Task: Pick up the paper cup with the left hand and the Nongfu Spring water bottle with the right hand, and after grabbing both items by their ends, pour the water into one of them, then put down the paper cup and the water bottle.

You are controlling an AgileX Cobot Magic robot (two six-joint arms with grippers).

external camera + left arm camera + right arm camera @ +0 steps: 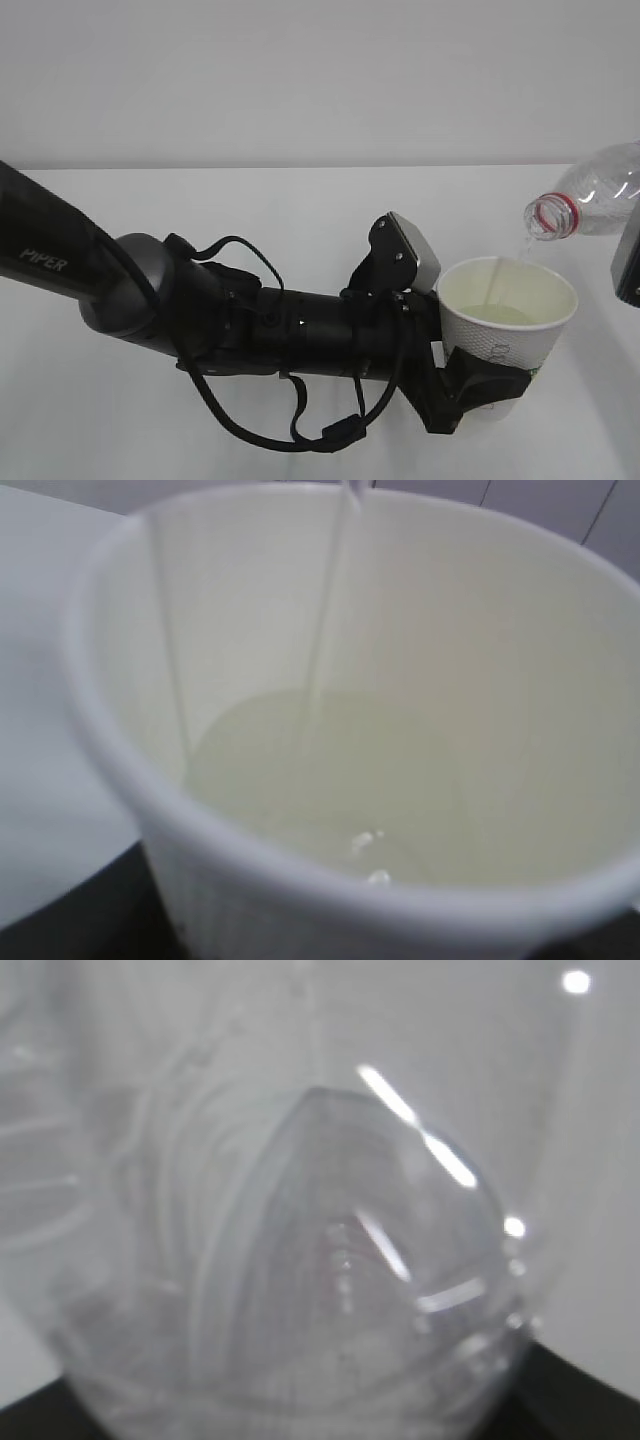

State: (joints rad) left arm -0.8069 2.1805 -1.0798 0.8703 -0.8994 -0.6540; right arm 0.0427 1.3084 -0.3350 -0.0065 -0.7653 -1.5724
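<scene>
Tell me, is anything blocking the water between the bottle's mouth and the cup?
Nothing visible does. The water falls in a thin stream from the tilted Nongfu Spring water bottle straight into the open paper cup, held by the left hand, and pools at the bottom.

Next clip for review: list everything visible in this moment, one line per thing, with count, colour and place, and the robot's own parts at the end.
paper cup: one, white with a cream inside, right of centre, held upright off the table.
Nongfu Spring water bottle: one, clear plastic with a red neck ring, upper right, tilted with its open mouth above the cup's rim.
water: one thin clear stream falling from the bottle's mouth, plus a pale pool in the bottom of the cup.
table: one, white, under everything.
wall: one, pale grey, behind the table.
left hand: one, black, on the arm marked PIPER, clamped around the cup's lower end.
right hand: one, black, only an edge visible at the far right, by the bottle's body.
</scene>
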